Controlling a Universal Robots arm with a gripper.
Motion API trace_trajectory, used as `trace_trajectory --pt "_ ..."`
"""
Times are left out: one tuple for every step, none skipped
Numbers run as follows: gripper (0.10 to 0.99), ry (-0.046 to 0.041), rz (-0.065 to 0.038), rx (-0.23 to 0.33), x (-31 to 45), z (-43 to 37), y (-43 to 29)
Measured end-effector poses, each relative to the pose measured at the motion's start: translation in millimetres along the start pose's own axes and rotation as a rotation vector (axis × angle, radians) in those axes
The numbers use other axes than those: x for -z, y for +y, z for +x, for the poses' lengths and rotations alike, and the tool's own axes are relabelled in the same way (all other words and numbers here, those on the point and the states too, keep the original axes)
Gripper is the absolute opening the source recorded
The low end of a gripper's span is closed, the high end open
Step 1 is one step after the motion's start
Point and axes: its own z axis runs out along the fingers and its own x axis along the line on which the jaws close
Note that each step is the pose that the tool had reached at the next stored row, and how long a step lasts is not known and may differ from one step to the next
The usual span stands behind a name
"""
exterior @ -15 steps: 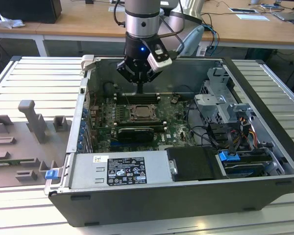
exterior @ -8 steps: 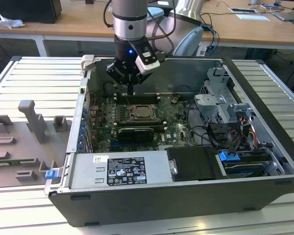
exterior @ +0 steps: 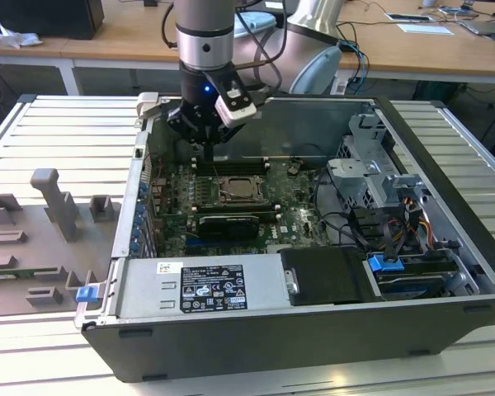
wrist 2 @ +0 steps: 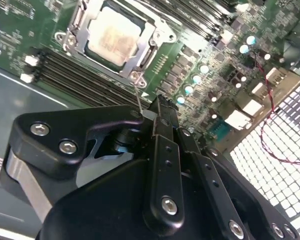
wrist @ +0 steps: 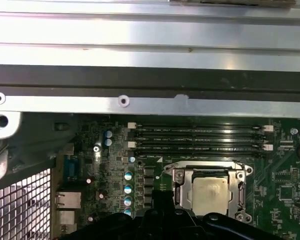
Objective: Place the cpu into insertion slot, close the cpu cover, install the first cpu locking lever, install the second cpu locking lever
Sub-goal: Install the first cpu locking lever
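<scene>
1. The cpu point(wrist 2: 112, 37) lies flat inside the insertion slot point(wrist 2: 70, 40), on the green board point(wrist: 285, 200) in the open computer case point(exterior: 256, 338).
2. The cpu cover point(wrist: 210, 173) looks shut down over the insertion slot. The cpu's pale top shows through its window.
3. A thin wire lever point(wrist 2: 138, 95) sticks up from one corner of the insertion slot. So I think the step in hand is the first locking lever.
4. The gripper point(exterior: 208, 148) hangs just beside the insertion slot, over the long black memory slots point(wrist: 200, 137). Its two sides look pressed together. The top of the lever is right by its tip. I cannot tell if it is pinched or just touching.
5. To do this well, I think the gripper should push the lever slowly, down toward the insertion slot.
6. The lever is thin and springy, so it may slip off the tip. A steady push low on the wire should help.
7. The lever likely has to go a little sideways at the end, to hook at the edge of the insertion slot.
8. The gripper should stay off the memory slots.
</scene>
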Motion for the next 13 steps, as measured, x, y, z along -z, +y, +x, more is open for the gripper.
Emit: trace_trajectory --pt "0.106 0.0010 0.000 0.002 -0.4 1.3 0.0" --pt "0.106 0.0020 0.000 0.005 -0.8 2.9 0.0" --pt "0.106 0.0027 0.000 0.007 -1.3 4.5 0.1" --pt "0.106 0.0033 0.000 0.009 -1.7 6.3 0.1" --pt "0.106 0.0039 0.000 0.012 -2.1 8.4 0.2" --pt "0.106 0.0047 0.000 0.018 -2.8 12.2 0.3" --pt "0.106 0.0049 0.000 0.019 -3.1 12.4 1.6" --pt "0.106 0.0049 0.000 0.019 -3.4 12.4 3.1" --pt "0.106 0.0049 0.000 0.019 -3.7 12.4 4.9" --pt "0.106 0.0049 0.000 0.019 -4.1 12.3 8.0" --pt "0.106 0.0048 0.000 0.019 -4.4 12.3 9.7" --pt "0.106 0.0048 0.000 0.019 -4.6 12.2 11.6" --pt "0.106 0.0047 0.000 0.019 -5.0 12.2 13.9"
